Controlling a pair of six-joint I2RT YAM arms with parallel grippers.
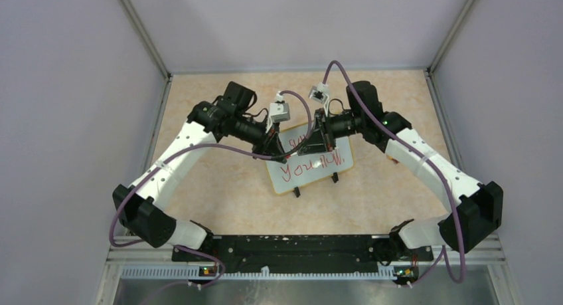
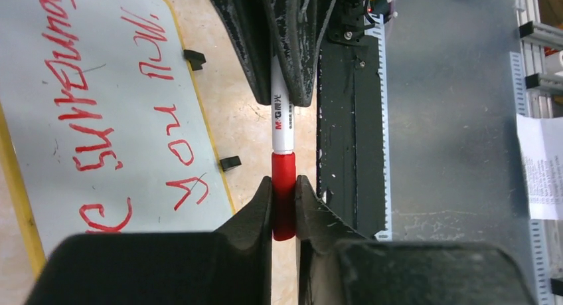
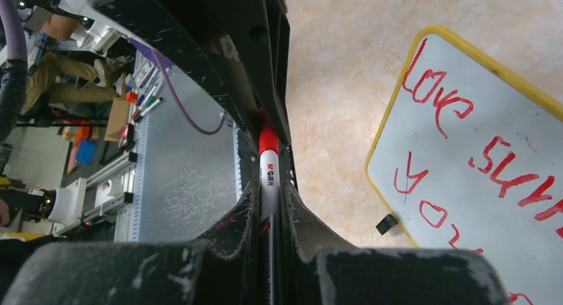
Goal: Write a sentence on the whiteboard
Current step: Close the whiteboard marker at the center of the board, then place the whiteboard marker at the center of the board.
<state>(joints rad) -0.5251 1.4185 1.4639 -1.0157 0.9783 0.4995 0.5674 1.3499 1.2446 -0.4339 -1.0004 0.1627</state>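
Note:
The whiteboard (image 1: 312, 169) lies on the beige table with the red sentence (image 2: 86, 105) on it in two lines; "Love" (image 3: 435, 96) starts the first line. Both grippers meet over the board's left part, holding one marker between them. My left gripper (image 2: 284, 189) is shut on the marker's red cap (image 2: 283, 165). My right gripper (image 3: 269, 199) is shut on the white barrel (image 3: 269, 179), with the cap (image 3: 268, 140) beyond its fingertips. Cap and barrel sit joined in line. The marker is above the board.
Two small black clip feet (image 2: 230, 163) stick out from the board's yellow rim (image 2: 199, 112). A black rail (image 1: 292, 245) carries the arm bases at the near edge. Grey walls enclose the table on three sides. Purple cables (image 1: 302, 105) loop over the wrists.

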